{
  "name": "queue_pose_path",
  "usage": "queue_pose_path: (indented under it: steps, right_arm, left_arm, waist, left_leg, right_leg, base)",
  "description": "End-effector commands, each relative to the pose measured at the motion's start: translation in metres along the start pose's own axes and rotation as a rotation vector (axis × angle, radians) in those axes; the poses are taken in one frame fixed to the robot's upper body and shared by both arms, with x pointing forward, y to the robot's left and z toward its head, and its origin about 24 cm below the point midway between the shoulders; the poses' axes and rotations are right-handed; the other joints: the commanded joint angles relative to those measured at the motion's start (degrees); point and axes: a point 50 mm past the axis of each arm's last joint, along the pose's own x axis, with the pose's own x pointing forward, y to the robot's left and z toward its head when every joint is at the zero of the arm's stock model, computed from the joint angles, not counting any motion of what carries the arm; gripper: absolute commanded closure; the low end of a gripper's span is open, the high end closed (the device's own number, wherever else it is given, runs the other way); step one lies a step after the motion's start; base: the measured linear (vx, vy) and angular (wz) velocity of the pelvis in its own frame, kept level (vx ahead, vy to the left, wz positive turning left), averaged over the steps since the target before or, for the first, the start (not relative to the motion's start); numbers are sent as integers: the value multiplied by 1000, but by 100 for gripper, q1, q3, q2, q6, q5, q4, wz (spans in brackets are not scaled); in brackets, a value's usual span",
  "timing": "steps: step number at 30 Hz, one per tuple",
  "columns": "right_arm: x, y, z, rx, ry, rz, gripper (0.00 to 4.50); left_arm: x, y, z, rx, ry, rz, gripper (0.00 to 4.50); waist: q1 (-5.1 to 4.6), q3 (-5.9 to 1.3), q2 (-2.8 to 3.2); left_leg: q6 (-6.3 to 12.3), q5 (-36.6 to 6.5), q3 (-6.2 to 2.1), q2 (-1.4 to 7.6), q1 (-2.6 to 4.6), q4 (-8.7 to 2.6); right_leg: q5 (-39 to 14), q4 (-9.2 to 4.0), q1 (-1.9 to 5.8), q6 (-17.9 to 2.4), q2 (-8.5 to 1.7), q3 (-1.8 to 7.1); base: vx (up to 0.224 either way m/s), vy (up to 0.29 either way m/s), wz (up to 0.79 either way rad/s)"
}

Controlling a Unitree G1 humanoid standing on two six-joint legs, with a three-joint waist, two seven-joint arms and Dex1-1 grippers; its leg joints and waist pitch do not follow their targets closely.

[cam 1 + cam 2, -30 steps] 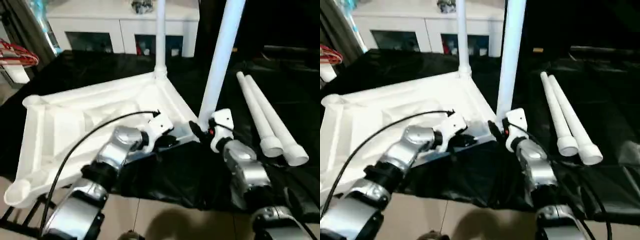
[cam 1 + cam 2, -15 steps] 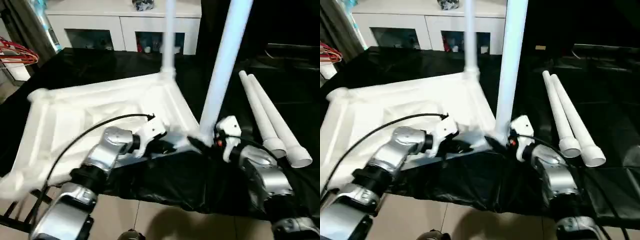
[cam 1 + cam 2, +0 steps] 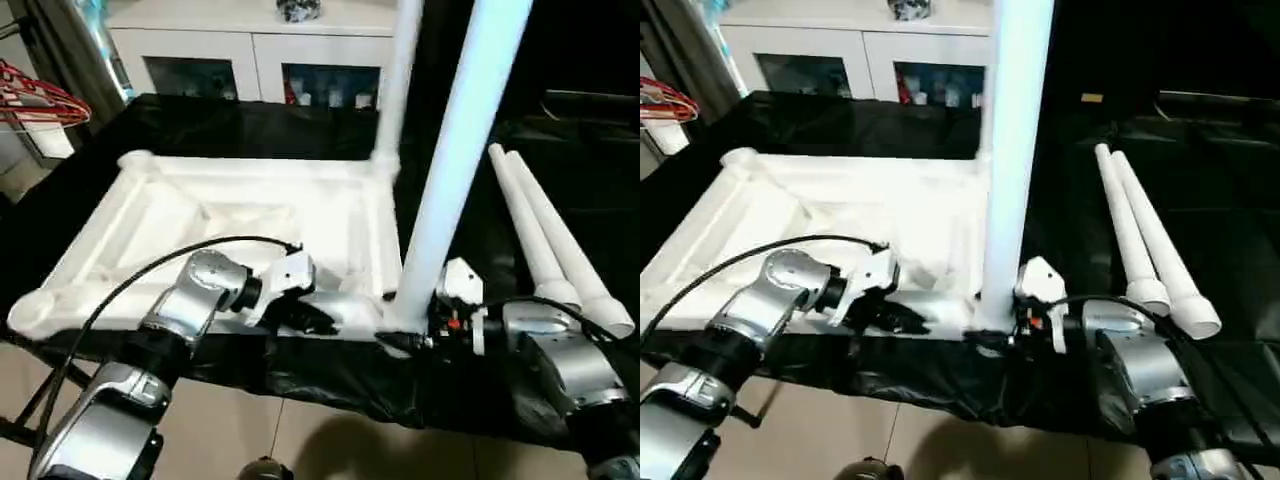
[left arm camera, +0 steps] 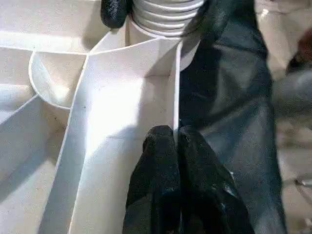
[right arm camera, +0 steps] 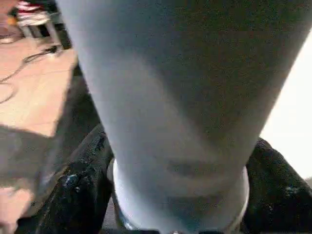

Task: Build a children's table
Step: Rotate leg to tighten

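Since a second ago the tabletop (image 3: 230, 225) lies squarer to me, and my right gripper (image 3: 405, 335) has moved with its near corner. It lies ribbed side up on a black cloth (image 3: 330, 375) over the work surface. The right gripper clamps the base of an upright leg (image 3: 455, 160) at that corner. My left gripper (image 4: 173, 141) is pinched shut on the tabletop's near rim. A second leg (image 3: 395, 85) stands in the far corner; two spare legs (image 3: 545, 240) lie to the right. A white cabinet (image 3: 255, 50) stands behind.
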Motion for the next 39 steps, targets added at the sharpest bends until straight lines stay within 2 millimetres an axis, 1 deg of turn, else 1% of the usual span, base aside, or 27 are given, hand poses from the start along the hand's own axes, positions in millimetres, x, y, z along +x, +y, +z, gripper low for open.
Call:
queue_pose_path:
  steps: [1,3,7,9,10,11,12,13,14,15,16,17,18,19,20,21,22,24,25,26,27,29,30,33,35,36,39]
  right_arm:
    - [17,15,3,-14,-4,144,149]
    - [18,16,3,-8,-2,152,164]
    - [22,16,1,21,-23,113,165]
    - [26,12,0,54,-48,35,166]
    - [29,8,-1,67,-62,-23,166]
    - [31,4,-2,83,-71,-74,166]
    - [34,-1,-4,120,-81,-153,167]
    - [37,-6,-5,140,-91,-219,167]
    - [45,-14,-8,199,-111,-351,167]
    - [45,-14,-8,199,-111,-352,167]
    - [49,-17,-9,214,-115,-393,167]
    - [51,-18,-9,220,-119,-417,167]
    - [54,-19,-9,228,-125,-441,167]
    - [54,-19,-9,228,-125,-441,167]
    - [62,-24,-10,269,-113,-536,167]
    - [66,-26,-11,281,-107,-576,167]
    - [71,-29,-12,295,-96,-637,167]
    - [77,-31,-11,295,-102,-679,167]
    - [77,-31,-11,295,-102,-679,167]
    - [80,-32,-8,298,-119,-692,112]
    - [82,-32,-7,298,-129,-692,98]
    - [83,-32,-3,304,-158,-665,91]
    - [81,-32,0,292,-172,-647,61]
    - [79,-33,2,262,-167,-633,48]
    - [74,-31,5,207,-171,-552,48]
    - [71,-29,6,175,-172,-500,48]
    - [64,-24,7,129,-178,-394,48]
  left_arm:
    - [2,3,13,54,-19,-6,450]
    - [1,3,12,57,-11,-11,450]
    - [3,7,14,49,-24,38,450]
    - [5,11,15,38,-32,87,450]
    - [7,14,16,28,-38,119,450]
    - [8,16,17,21,-45,147,450]
    - [11,18,19,11,-59,184,450]
    - [13,21,21,0,-73,213,450]
    - [20,24,25,-6,-87,273,450]
    - [20,24,25,-6,-87,274,450]
    - [24,25,27,-11,-93,292,450]
    - [26,25,28,-15,-95,305,450]
    - [29,25,29,-14,-95,318,450]
    - [29,25,29,-14,-95,318,450]
    - [37,26,33,-16,-90,359,450]
    - [41,27,35,-16,-87,383,450]
    - [45,28,38,-17,-85,421,450]
    - [52,28,43,-37,-104,456,450]
    - [52,28,43,-37,-104,456,450]
    - [56,27,46,-37,-112,457,450]
    - [58,26,47,-37,-118,451,450]
    - [59,24,47,-30,-123,435,450]
    - [59,22,45,-24,-120,414,450]
    - [57,20,43,-16,-121,395,450]
    - [52,17,39,-1,-120,340,450]
    - [49,15,37,2,-117,312,450]
    - [42,12,34,12,-111,257,450]
  waist:
    - [13,-351,-87]
    - [19,-349,-79]
    - [31,-364,-68]
    - [31,-353,-62]
    - [32,-346,-73]
    - [31,-348,-63]
    - [0,-319,-76]
    - [-6,-321,-55]
    - [-54,-315,-60]
    - [-71,-324,-66]
    - [-123,-317,-67]
    - [-123,-317,-67]
    - [-140,-328,-63]
    - [-142,-331,-59]
    - [-151,-340,-38]
    - [-170,-334,-34]
    - [-185,-341,-36]
    - [-219,-327,-36]
    - [-228,-326,-30]
    - [-227,-331,-46]
    - [-221,-331,-36]
    - [-217,-339,-28]
    - [-222,-346,-32]
    - [-221,-345,-29]
    - [-209,-348,-32]
    - [-205,-349,-61]
    - [-184,-369,-49]
  left_leg:
    - [387,-1524,-100,322,93,-367]
    - [335,-1546,-107,322,95,-377]
    - [313,-1481,-102,316,94,-360]
    - [310,-1492,-100,311,91,-363]
    - [257,-1568,-103,302,95,-369]
    - [222,-1611,-104,301,105,-372]
    - [88,-1837,-118,286,116,-401]
    - [42,-1903,-132,286,127,-408]
    - [-21,-2003,-138,290,140,-425]
    - [-50,-1988,-141,290,135,-423]
    - [-99,-2069,-159,280,119,-440]
    - [-99,-2069,-159,280,119,-440]
    - [-70,-2064,-142,282,145,-427]
    - [-50,-2021,-142,281,136,-426]
    - [-33,-1927,-139,284,114,-429]
    - [-45,-1922,-137,283,113,-431]
    - [-66,-1915,-136,274,117,-426]
    - [-69,-2005,-132,259,128,-428]
    - [-63,-2020,-131,263,130,-429]
    - [-35,-2017,-130,260,122,-428]
    - [-30,-2019,-134,265,128,-429]
    - [16,-1984,-142,271,112,-436]
    - [61,-1897,-134,269,100,-429]
    - [96,-1861,-125,263,98,-424]
    - [120,-1880,-126,267,97,-422]
    - [156,-1809,-124,271,88,-421]
    - [280,-1577,-102,283,81,-386]
  right_leg:
    - [-1360,-441,259,-1228,-392,243]
    - [-1432,-437,258,-1203,-390,247]
    - [-1244,-420,260,-1248,-388,248]
    - [-1258,-427,254,-1245,-382,248]
    - [-1407,-441,249,-1213,-390,246]
    - [-1506,-450,241,-1197,-397,248]
    - [-2011,-497,233,-1075,-410,242]
    - [-2142,-502,231,-1041,-420,238]
    - [-2269,-526,218,-993,-415,239]
    - [-2228,-516,216,-992,-420,246]
    - [-2290,-520,232,-952,-417,232]
    - [-2290,-520,232,-952,-417,232]
    - [-2152,-533,209,-953,-406,249]
    - [-2056,-523,216,-970,-405,254]
    - [-1841,-499,226,-996,-391,253]
    - [-1770,-492,213,-1024,-383,253]
    - [-1715,-489,225,-1047,-392,245]
    - [-1892,-517,227,-1003,-390,239]
    - [-1916,-520,222,-992,-394,245]
    - [-1927,-529,230,-962,-388,246]
    - [-1925,-527,222,-959,-395,249]
    - [-1804,-516,235,-952,-387,247]
    - [-1551,-498,245,-989,-371,247]
    - [-1482,-496,246,-1015,-372,245]
    - [-1538,-498,257,-1005,-381,242]
    - [-1471,-486,272,-1013,-379,242]
    - [-1086,-452,272,-1114,-369,243]
  base:
    - [0,0,0]
    - [0,0,0]
    - [0,0,0]
    - [0,0,0]
    - [0,0,0]
    - [0,0,0]
    - [0,0,0]
    - [0,0,0]
    - [0,0,0]
    - [0,0,0]
    - [0,0,0]
    - [0,0,0]
    - [0,0,0]
    - [0,0,0]
    - [0,0,0]
    - [0,0,0]
    - [0,0,0]
    - [0,0,0]
    - [0,0,0]
    - [0,0,0]
    - [0,0,0]
    - [0,0,0]
    - [0,0,0]
    - [0,0,0]
    - [0,0,0]
    - [0,0,0]
    - [0,0,0]
